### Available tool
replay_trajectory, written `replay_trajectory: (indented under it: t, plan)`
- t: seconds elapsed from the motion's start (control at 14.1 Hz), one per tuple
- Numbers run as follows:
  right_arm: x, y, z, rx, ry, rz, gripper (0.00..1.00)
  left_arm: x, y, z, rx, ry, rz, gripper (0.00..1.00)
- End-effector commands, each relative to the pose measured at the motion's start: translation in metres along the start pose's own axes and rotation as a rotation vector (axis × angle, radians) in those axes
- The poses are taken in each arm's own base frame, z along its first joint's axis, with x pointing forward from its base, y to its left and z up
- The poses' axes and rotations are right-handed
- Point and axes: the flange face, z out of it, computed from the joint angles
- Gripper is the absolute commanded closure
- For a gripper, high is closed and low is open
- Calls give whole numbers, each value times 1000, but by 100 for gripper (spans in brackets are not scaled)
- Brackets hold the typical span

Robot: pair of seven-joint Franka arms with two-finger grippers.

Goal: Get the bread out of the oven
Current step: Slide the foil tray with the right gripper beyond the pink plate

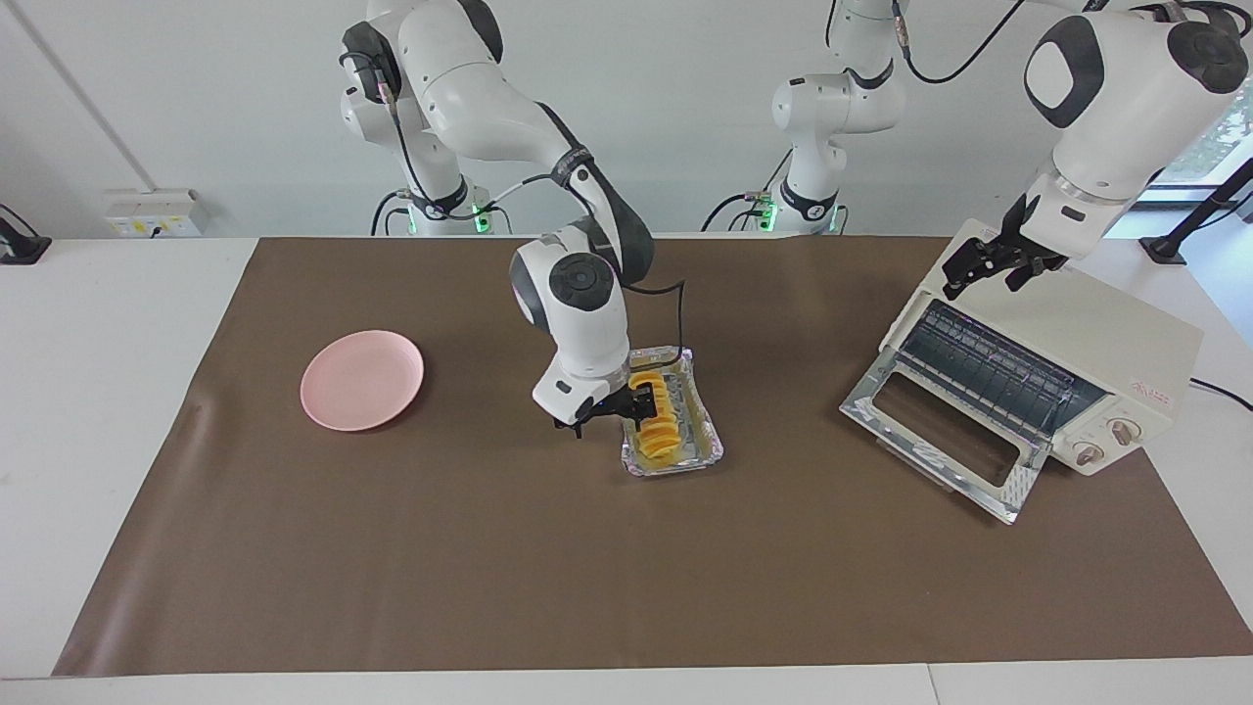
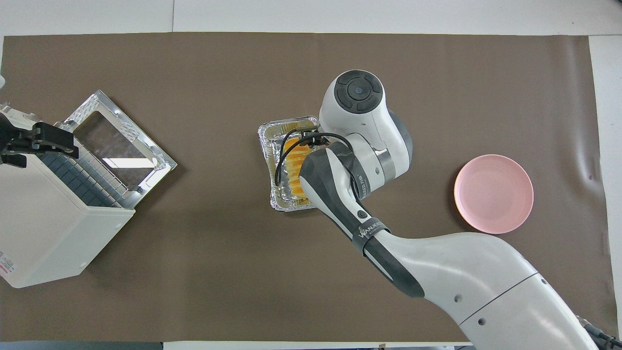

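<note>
The bread, a ridged golden-orange loaf, lies in a crinkled foil tray on the brown mat, outside the oven. My right gripper is low at the tray's side toward the right arm, open. One finger overlaps the bread and the other hangs outside the tray. In the overhead view the right arm covers part of the bread. The oven stands with its glass door dropped open and its rack bare. My left gripper hovers open over the oven's top edge.
A round pink plate sits on the mat toward the right arm's end, at about the tray's distance from the robots. The oven's open door juts out over the mat toward the tray. Bare mat lies between the door and the tray.
</note>
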Motion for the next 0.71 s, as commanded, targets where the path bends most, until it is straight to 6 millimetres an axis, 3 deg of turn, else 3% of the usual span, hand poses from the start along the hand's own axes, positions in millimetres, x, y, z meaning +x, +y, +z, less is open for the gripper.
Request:
replay_trajectory:
  t: [0.0,0.28,0.64]
  plan:
    - [-5,3,-2,-10,15,16,14,-9,0,2,-2,8,18,0]
    - [-11,2,3,-15,4,13,15,-10,7,-2,9,-6,55,0]
    - [-20,-6,6,-16,5,7,16,-11,0,-6,21,6,39,0]
